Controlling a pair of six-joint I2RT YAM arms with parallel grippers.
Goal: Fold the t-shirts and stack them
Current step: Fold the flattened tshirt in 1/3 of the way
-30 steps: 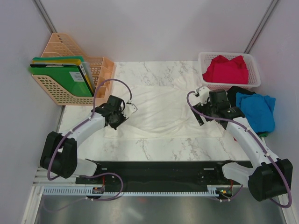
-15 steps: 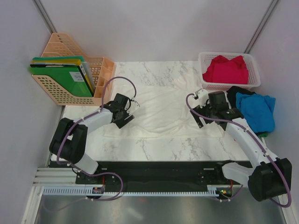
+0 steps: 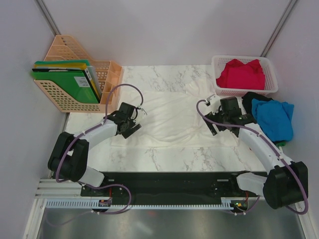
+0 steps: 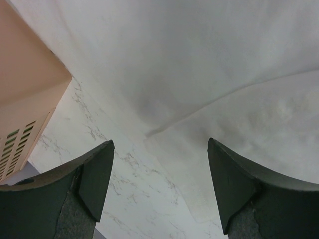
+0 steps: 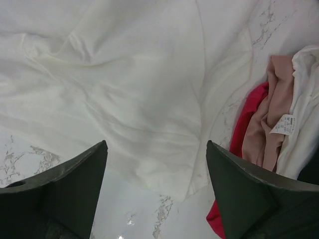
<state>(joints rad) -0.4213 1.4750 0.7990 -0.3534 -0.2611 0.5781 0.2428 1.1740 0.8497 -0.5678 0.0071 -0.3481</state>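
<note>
A large white t-shirt (image 3: 169, 117) lies spread flat on the marble table. My left gripper (image 3: 135, 121) hovers open over the shirt's left edge; in the left wrist view (image 4: 159, 144) a fold line and the cloth's edge lie between the fingers, with nothing held. My right gripper (image 3: 213, 113) stands open over the shirt's right side; the right wrist view (image 5: 157, 144) has a corner of the white t-shirt (image 5: 124, 89) below it. Red cloth (image 5: 244, 134) and a beige shirt (image 5: 271, 114) lie just right of that corner. A blue t-shirt (image 3: 274, 117) and a black one (image 3: 254, 97) are heaped at the right.
A white mesh basket (image 3: 271, 74) at the back right holds a red t-shirt (image 3: 241, 74). A peach file rack (image 3: 75, 82) with green folders stands at the back left, close to my left gripper, and shows in the left wrist view (image 4: 25, 89). Bare marble (image 3: 164, 159) runs along the front.
My left gripper has opened, let go of the shirt's left edge and shifted slightly towards the middle. My right gripper stayed open and edged a little lower.
</note>
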